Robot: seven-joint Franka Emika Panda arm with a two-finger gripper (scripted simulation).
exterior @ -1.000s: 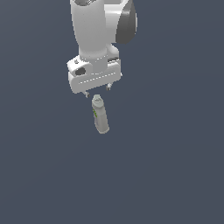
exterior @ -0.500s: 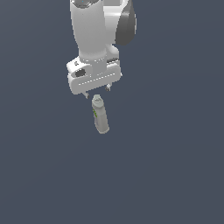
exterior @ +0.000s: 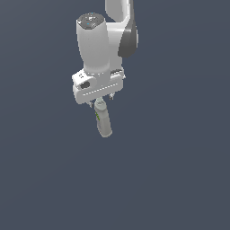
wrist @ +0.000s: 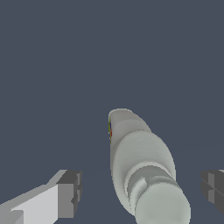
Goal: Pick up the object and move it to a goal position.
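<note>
The object, a small pale grey-white bottle [exterior: 103, 121] with a green label patch, stands upright on the dark grey floor, its capped neck pointing toward the gripper. My gripper [exterior: 102, 102] hangs just above the capped end, open. In the wrist view the bottle [wrist: 140, 162] stands between the two dark fingertips [wrist: 70, 192], its cap nearest the camera, with a gap on each side. The gripper [wrist: 141, 192] straddles the neck without touching it. A small green and red label patch shows on the bottle's side.
A plain dark grey floor [exterior: 179, 170] fills both views. Only the white arm [exterior: 96, 45] rises above the gripper.
The arm has come down toward the bottle, so the fingertips now reach around its capped end. The bottle has not moved.
</note>
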